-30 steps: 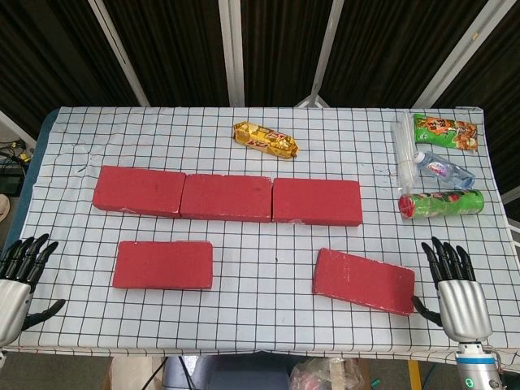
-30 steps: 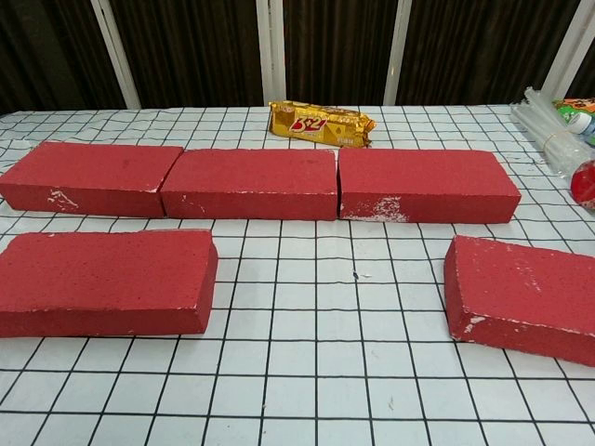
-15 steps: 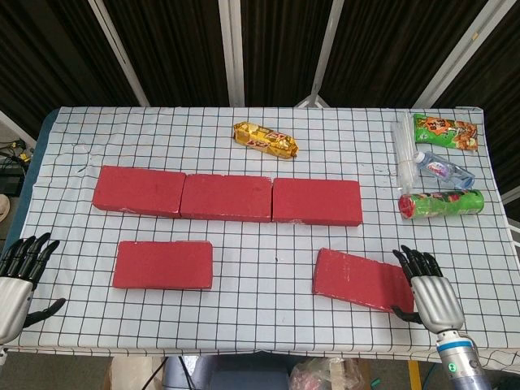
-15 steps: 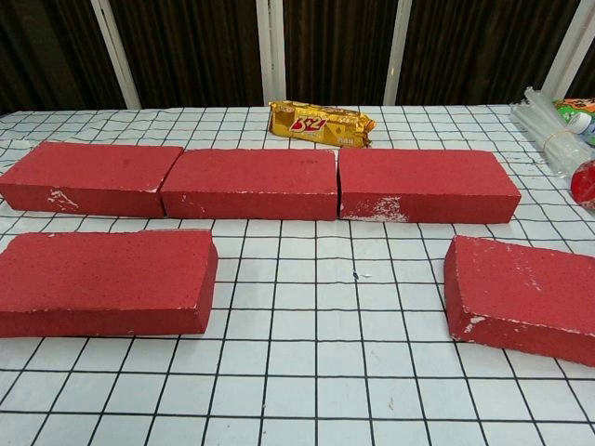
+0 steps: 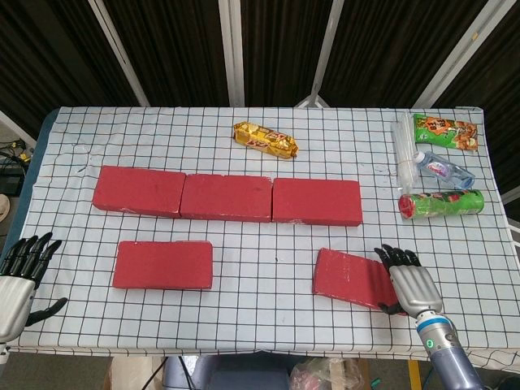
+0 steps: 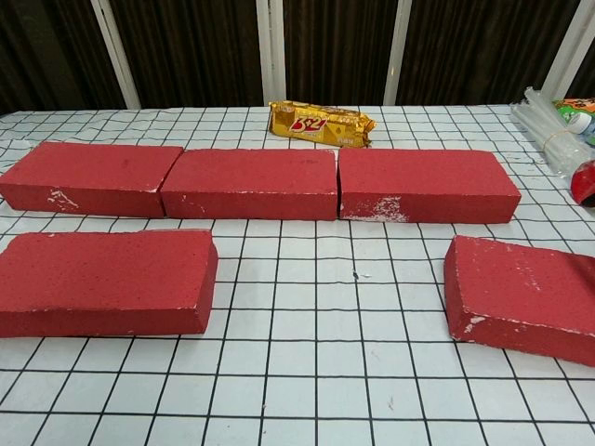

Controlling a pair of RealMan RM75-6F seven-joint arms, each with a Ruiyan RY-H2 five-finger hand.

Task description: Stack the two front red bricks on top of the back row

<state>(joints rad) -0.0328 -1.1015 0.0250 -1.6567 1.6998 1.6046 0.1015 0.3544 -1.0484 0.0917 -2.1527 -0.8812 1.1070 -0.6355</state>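
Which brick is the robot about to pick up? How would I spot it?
Find the back row of three red bricks. Two lie in front; take the front right brick, under the right robot hand. Unlike the squared-up front left brick, it sits slightly askew.

1. The red bricks look rough and dull, with white chipped spots.
2. The tablecloth is soft checked cloth.
3. The gold snack wrapper is shiny.
4. The right hand looks like silver metal with black fingers.

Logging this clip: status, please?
Left robot hand open, idle at table edge. Right robot hand over front right brick, grasp unclear. Front left brick untouched. Back row bare, nothing blocking.
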